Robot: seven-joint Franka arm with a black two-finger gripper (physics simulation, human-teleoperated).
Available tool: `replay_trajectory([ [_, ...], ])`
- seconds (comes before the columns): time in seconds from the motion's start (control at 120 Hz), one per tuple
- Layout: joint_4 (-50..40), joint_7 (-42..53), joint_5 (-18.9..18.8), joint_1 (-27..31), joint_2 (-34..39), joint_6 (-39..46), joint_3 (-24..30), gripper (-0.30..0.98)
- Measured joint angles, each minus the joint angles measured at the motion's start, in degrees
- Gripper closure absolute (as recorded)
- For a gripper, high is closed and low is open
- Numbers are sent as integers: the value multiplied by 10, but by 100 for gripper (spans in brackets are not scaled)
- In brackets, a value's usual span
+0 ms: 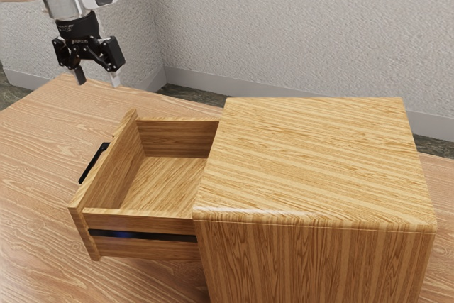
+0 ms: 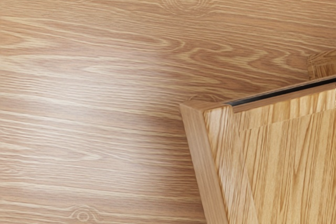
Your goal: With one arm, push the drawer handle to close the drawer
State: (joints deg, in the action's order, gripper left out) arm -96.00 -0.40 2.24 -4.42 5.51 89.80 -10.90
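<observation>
While your gripper (image 1: 97,79) hangs above the table (image 1: 32,157), its two fingers stand apart, released, with the background showing between them. They are well apart from the handle (image 1: 93,162), which you will find lower than the gripper and nearer the exterior camera. It is a dark bar on the outer face of the drawer's front (image 1: 106,181), the face turned away from the cabinet (image 1: 319,154).

Behind that front, below your gripper and toward the exterior view's right, the drawer (image 1: 139,213) is pulled well out, its open top letting you see the wooden bottom and inner walls. A black rail (image 1: 145,235) runs along its side nearest the exterior camera. Your wrist view gives you a corner of the drawer's front, and a black rail beside it, with tabletop next to them.

Farther from your gripper, on the drawer's other side, sits the cabinet, a wooden block with a flat striped top; the back part of the drawer runs into it. Both stand over the wood-grained table. Beyond your gripper and the table rise pale textured walls (image 1: 284,33), with a grey baseboard (image 1: 206,78) along their foot and dark floor (image 1: 184,91) below.
</observation>
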Motion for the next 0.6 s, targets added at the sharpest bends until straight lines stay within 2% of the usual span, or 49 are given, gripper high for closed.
replay_trajectory([
  [0.067, -1, 0, 0, -1, 2, 0, 0, 0],
  [0.117, -33, 0, -5, -3, 33, 4, 0, 0],
  [0.2, -182, 0, -34, -20, 176, 34, -31, 0],
  [0.233, -231, -1, -59, -48, 240, 43, -54, 0],
  [0.267, -269, -1, -91, -90, 296, 50, -88, 0],
  [0.325, -307, 1, -173, -202, 386, 51, -162, 1],
  [0.375, -320, 7, -253, -316, 458, 43, -250, 2],
  [0.433, -325, 20, -342, -420, 527, 27, -325, 5],
  [0.517, -323, 50, -439, -507, 575, 13, -415, 9],
  [0.6, -324, 91, -499, -549, 590, 8, -450, 13],
])
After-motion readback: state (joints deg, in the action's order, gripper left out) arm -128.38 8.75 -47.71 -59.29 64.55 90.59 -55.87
